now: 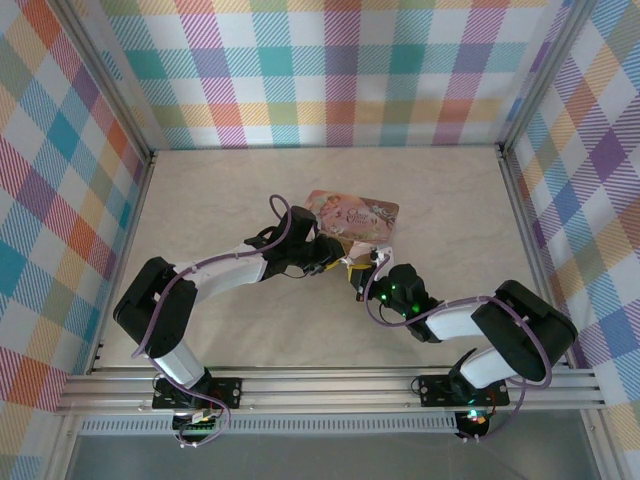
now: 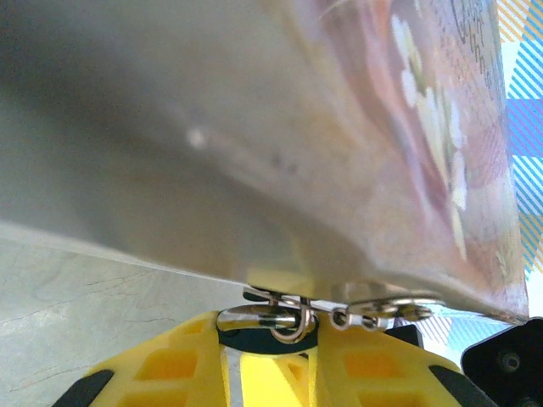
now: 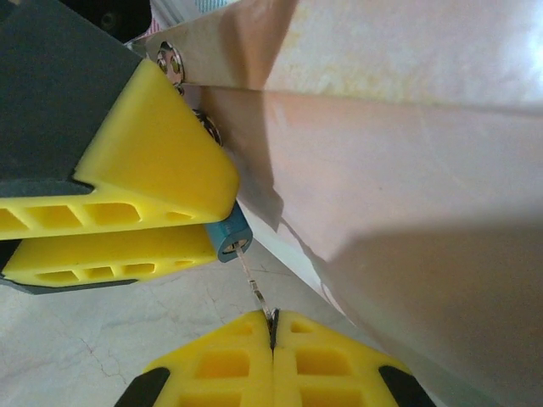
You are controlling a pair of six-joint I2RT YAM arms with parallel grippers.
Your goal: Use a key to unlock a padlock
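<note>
**Padlock and key, with the key presented to the lock.** The padlock is a very small blue body. It sits at the tips of the left gripper, whose yellow fingers are clamped on it, just beside the lower edge of the pink tin. In the left wrist view the thin metal shackle appears looped with small rings at the tin's edge. The lock therefore seems tethered to the tin rather than free, though the exact linkage is blurred. The key is a thin pale sliver running from the padlock's face down to the right gripper, whose fingers are pressed together on its far end. Whether the blade tip is seated in the keyway cannot be told.

**Handling, as judged.** Both pieces look light, rigid and smooth, so slip rather than weight is the concern.
- **Padlock:** it is best held across the sides of its body, leaving the keyed face clear, as it is here. The shackle looks too slight to bear a pull.
- **Key:** it is best pinched at its broad end. The slender blade would likely bend or twist out under side load, so any turn should follow the blade's own axis.

In the top view the two grippers meet at the near edge of the tin, on the pale table.
</note>
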